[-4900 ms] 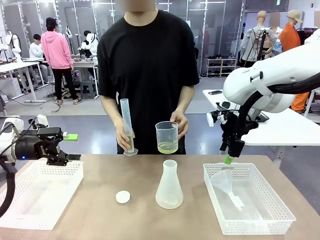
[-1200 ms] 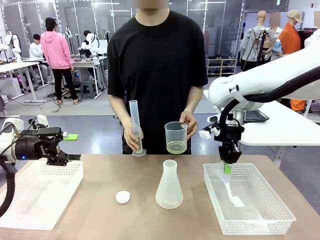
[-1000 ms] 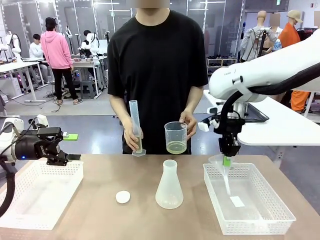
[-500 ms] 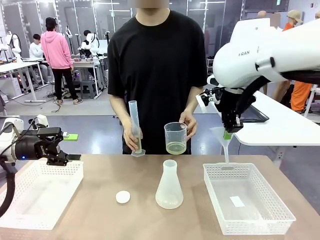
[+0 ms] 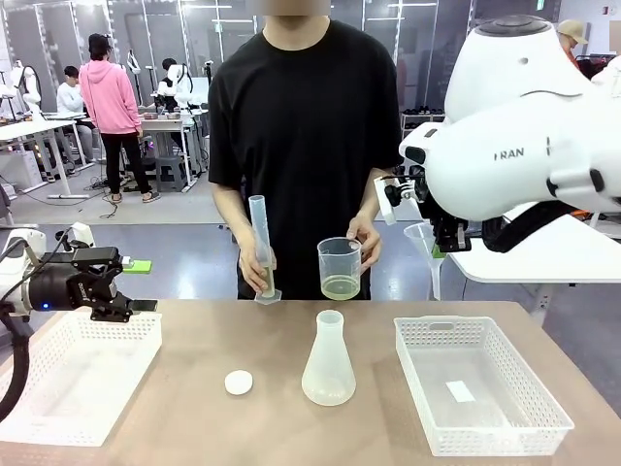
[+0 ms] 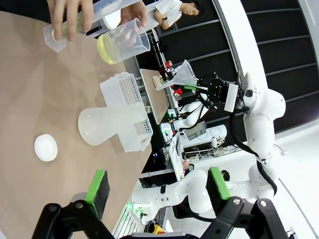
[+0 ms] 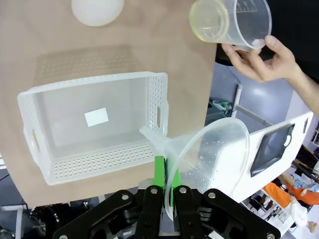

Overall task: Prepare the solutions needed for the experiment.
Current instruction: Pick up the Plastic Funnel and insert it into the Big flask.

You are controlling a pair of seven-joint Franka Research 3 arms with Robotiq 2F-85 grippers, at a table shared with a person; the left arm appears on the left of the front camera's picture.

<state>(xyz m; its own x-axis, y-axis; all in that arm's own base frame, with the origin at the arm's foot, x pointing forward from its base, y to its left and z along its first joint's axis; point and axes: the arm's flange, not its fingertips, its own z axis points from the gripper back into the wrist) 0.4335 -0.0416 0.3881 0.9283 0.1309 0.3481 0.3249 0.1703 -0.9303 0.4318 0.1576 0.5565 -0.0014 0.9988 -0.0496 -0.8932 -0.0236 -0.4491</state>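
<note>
We are squeezing the funnel [image 5: 420, 236] in our right gripper [image 5: 439, 250], middle right. Our left gripper [image 5: 144, 285] is hanging wide apart. The yellow liquid [image 5: 341, 286] is sitting in the person's cup [image 5: 340, 257], centre.

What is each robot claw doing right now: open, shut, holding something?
Left gripper: open, holding nothing.
Right gripper: shut on the rim of a clear funnel.

The white arm [image 5: 524, 165] hid most of the right hand [image 5: 439, 249] from us in front; the left wrist view's top edge cropped the clear plastic measuring cylinder [image 6: 102, 10].
</note>
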